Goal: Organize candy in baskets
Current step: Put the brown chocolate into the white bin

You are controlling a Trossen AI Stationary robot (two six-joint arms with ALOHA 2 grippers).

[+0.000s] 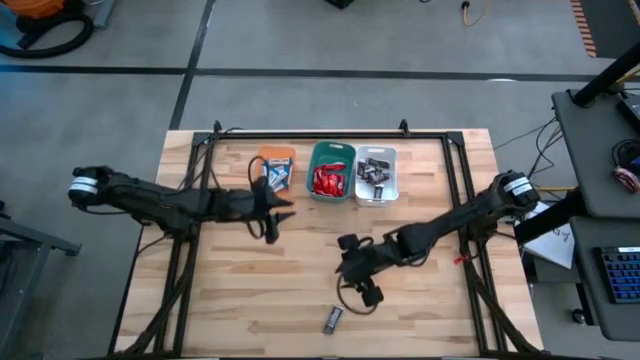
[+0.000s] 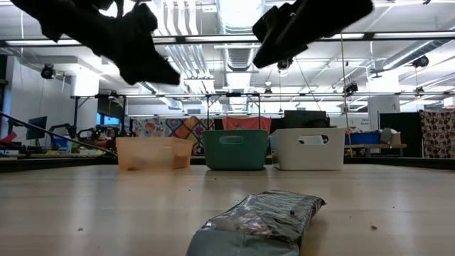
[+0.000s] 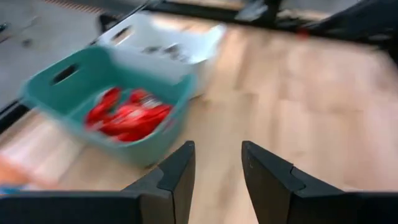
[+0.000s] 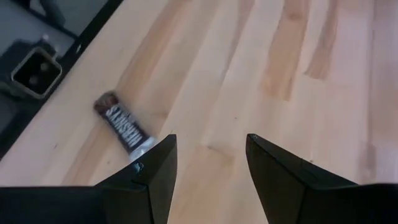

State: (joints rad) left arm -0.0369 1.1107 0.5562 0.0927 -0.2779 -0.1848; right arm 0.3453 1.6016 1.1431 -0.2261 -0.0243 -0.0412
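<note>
Right gripper (image 1: 366,290) sits lower centre of the high view, fingers apart and empty, just above the last loose dark bar (image 1: 333,319) near the bottom edge of the table (image 1: 430,310). Left gripper (image 1: 276,213) is left of centre, also spread and holding nothing, just below the orange basket (image 1: 277,166); teal basket (image 1: 331,171) with red bars and white basket (image 1: 376,174) with dark bars line up to its right along the upper middle. Low view: dark bar (image 2: 259,220) lies flat in the bottom centre foreground, crinkly foil wrapper, all three baskets in a row behind it, both arms hanging in from the top. Left wrist view: open fingers (image 3: 176,174) over bare wood, teal basket (image 3: 99,93) at left, white one behind it. Right wrist view: bar (image 4: 123,127) at left, close to the table edge, outside the spread fingers (image 4: 155,168). Bar looks light, fairly stiff, wrapper slick; best pinched across its narrow middle. Nothing blocks it, but the table frame rail runs near, and the left arm hangs near the baskets.
</note>
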